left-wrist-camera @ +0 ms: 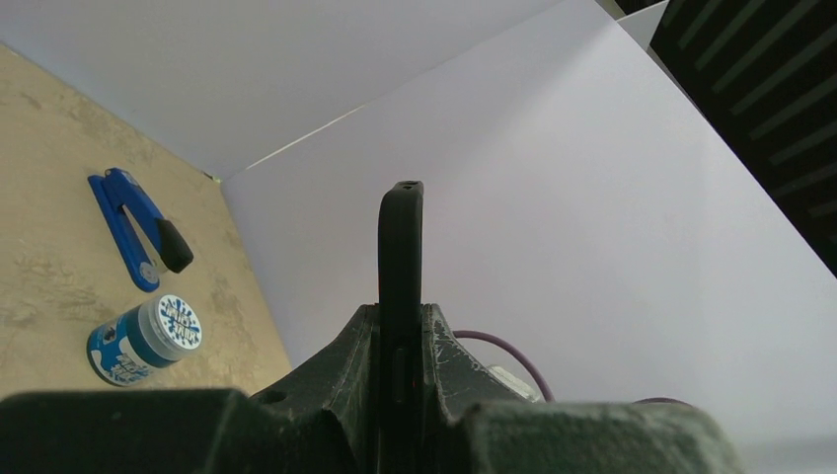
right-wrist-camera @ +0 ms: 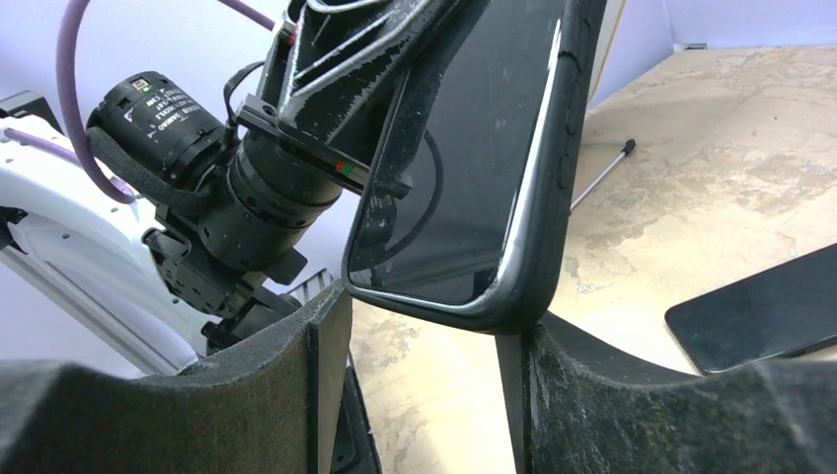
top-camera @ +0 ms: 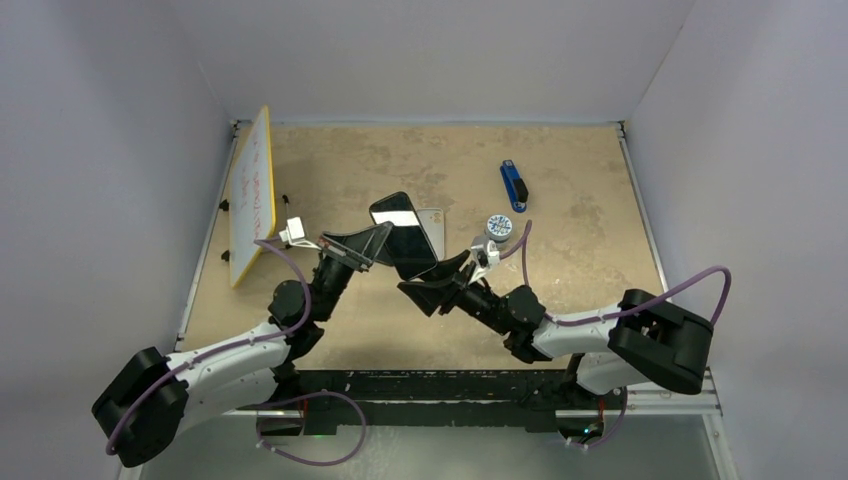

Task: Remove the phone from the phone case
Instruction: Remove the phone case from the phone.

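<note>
My left gripper (top-camera: 378, 243) is shut on a black phone (top-camera: 405, 238) in its dark case and holds it tilted above the table's middle. In the left wrist view the cased phone (left-wrist-camera: 401, 252) stands edge-on, clamped between the two fingers of the left gripper (left-wrist-camera: 401, 326). My right gripper (top-camera: 438, 284) is open just below the phone's near corner. In the right wrist view the phone's glossy screen (right-wrist-camera: 464, 178) and the case rim (right-wrist-camera: 570, 118) hang over the gap of the right gripper (right-wrist-camera: 424, 331). The right finger (right-wrist-camera: 602, 395) touches the case's corner; the left finger stays apart.
A flat dark slab like a second phone (right-wrist-camera: 765, 316) lies on the table under the held one (top-camera: 433, 215). A blue-and-white jar (top-camera: 497, 228) and a blue-black tool (top-camera: 513, 185) lie to the right. A small whiteboard (top-camera: 251, 195) leans at the left wall.
</note>
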`<state>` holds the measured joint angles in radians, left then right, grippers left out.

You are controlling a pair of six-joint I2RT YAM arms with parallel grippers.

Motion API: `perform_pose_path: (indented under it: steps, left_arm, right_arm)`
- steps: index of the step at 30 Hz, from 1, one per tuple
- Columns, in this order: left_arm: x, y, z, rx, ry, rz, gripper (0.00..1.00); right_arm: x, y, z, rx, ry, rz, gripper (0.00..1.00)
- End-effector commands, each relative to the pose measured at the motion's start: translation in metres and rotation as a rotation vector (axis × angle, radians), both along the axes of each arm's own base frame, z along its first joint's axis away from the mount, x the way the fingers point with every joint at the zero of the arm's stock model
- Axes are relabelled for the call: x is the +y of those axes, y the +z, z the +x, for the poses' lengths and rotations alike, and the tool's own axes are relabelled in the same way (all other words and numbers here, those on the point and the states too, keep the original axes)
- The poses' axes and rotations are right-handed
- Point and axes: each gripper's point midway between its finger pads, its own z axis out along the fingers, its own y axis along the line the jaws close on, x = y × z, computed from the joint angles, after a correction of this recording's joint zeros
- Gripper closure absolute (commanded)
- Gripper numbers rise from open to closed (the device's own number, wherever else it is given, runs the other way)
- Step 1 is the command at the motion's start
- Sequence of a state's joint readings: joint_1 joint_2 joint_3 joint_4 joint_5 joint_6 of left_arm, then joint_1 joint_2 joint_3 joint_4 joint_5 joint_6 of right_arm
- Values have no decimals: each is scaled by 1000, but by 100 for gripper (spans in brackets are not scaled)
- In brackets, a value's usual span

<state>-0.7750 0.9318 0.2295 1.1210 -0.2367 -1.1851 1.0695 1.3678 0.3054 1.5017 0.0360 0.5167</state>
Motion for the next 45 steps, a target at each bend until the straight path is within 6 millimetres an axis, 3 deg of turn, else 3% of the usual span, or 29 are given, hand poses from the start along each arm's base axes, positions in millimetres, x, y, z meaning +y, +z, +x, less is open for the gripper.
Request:
perform_pose_path:
  steps: [1, 15, 28, 37, 45]
  left_arm:
    - [16, 30, -7, -77, 37, -109, 100]
    - [13, 22, -7, -61, 19, -109, 100]
    - [13, 13, -5, -41, 27, -102, 100]
    - [7, 16, -8, -16, -18, -125, 100]
    - [0, 7, -5, 88, -55, -131, 100]
  right_arm:
    - [-30, 99, -14, -178, -19, 350, 44]
    - [-38, 106, -7, -168, -72, 377, 48]
    - [-41, 112, -8, -167, -73, 399, 44]
    - [-31, 93, 1, -218, -117, 303, 53]
    - [-15, 44, 21, -297, -199, 33, 51]
